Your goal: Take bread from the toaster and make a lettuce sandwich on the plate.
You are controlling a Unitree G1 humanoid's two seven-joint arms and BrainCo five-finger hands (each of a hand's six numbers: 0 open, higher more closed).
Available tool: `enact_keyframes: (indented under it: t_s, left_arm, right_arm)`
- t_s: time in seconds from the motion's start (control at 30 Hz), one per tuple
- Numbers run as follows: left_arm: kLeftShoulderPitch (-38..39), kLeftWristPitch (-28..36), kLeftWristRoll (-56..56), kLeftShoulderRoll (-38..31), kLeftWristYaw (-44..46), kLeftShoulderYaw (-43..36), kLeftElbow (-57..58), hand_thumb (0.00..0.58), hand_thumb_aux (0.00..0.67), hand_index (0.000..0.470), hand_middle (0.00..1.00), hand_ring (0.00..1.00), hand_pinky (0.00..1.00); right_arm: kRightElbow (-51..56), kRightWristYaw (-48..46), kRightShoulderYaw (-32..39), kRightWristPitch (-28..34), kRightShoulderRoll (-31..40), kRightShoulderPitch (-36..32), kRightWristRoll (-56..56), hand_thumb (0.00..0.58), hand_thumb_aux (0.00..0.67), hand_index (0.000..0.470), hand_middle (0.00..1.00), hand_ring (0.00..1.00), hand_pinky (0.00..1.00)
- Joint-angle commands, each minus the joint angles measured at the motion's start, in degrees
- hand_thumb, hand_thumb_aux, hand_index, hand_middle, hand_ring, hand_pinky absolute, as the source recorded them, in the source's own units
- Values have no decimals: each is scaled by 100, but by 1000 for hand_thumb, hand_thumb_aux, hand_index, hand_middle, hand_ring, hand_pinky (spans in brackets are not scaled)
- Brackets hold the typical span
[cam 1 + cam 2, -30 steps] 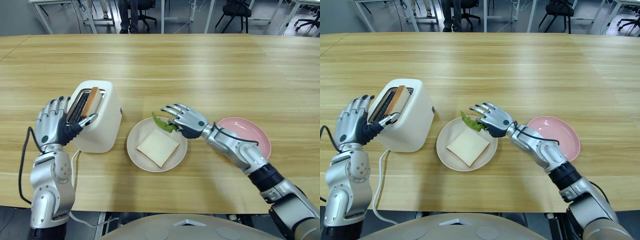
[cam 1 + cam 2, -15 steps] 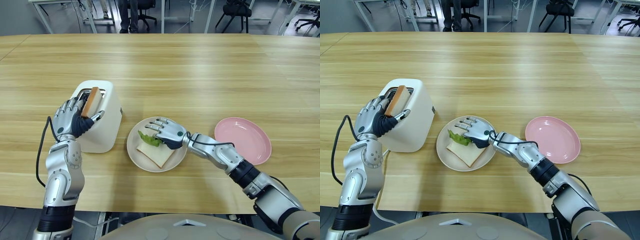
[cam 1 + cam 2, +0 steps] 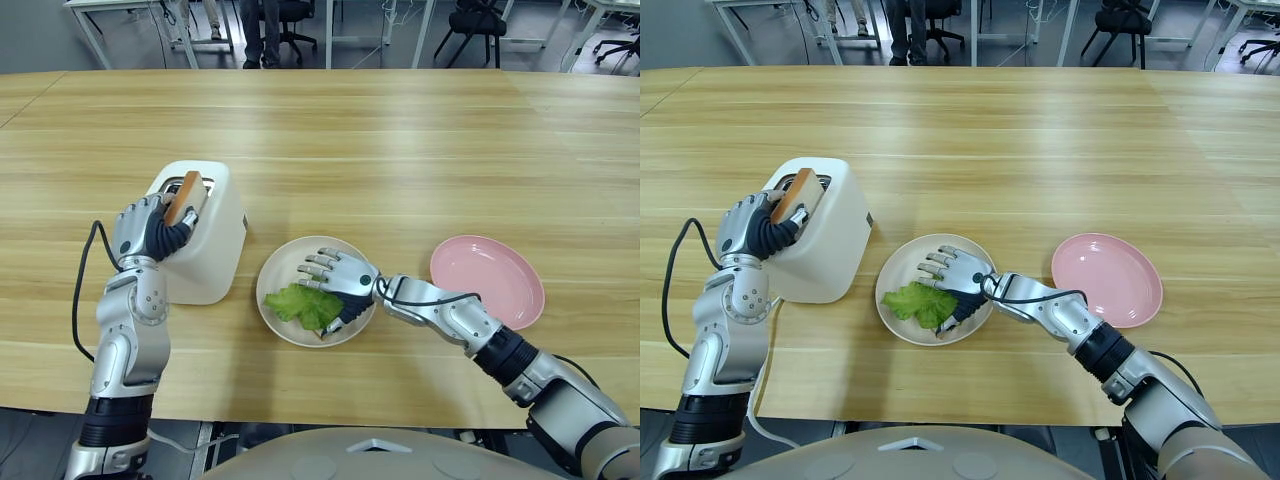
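Note:
A white toaster [image 3: 205,245] stands at the left of the wooden table, and a browned bread slice [image 3: 184,197] sticks up from its slot. My left hand [image 3: 148,229] is curled around that slice at the toaster's top. To the right lies a beige plate [image 3: 298,251]. A green lettuce leaf [image 3: 304,303] is spread flat on it, hiding nearly all of the white bread slice [image 3: 946,329] beneath. My right hand [image 3: 341,279] rests over the leaf's right edge with its fingers spread.
A pink plate [image 3: 487,281] with nothing on it sits to the right of the beige one. The toaster's white cord [image 3: 758,405] hangs over the near table edge. Office chairs and table legs stand beyond the far edge.
My right hand carried the lettuce left and down onto the bread, where the leaf now lies flat. My left hand moved in from beside the toaster and closed on the toasted slice.

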State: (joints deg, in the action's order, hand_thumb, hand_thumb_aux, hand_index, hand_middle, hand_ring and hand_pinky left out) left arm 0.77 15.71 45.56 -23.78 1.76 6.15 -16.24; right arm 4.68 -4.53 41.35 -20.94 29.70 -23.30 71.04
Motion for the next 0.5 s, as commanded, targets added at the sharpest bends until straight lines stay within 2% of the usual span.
enact_keyframes:
  t_s: [0.03, 0.27, 0.5]
  left_arm:
    - [32, -242, -262, 43, -100, -30, -234, 580, 670, 460, 1000, 1000, 1000]
    - [4, -533, -399, 46, -397, 177, -828, 580, 670, 460, 1000, 1000, 1000]
    - [21, -622, -429, 121, -236, 272, -2010, 580, 670, 460, 1000, 1000, 1000]
  right_arm:
    - [-194, -41, -109, 54, 94, 44, 38, 0, 0, 0, 0, 0, 0]
    - [-411, 57, -296, 205, 211, 90, 102, 0, 0, 0, 0, 0, 0]
    - [-1199, 696, -1118, 285, 390, 641, -451, 0, 0, 0, 0, 0, 0]
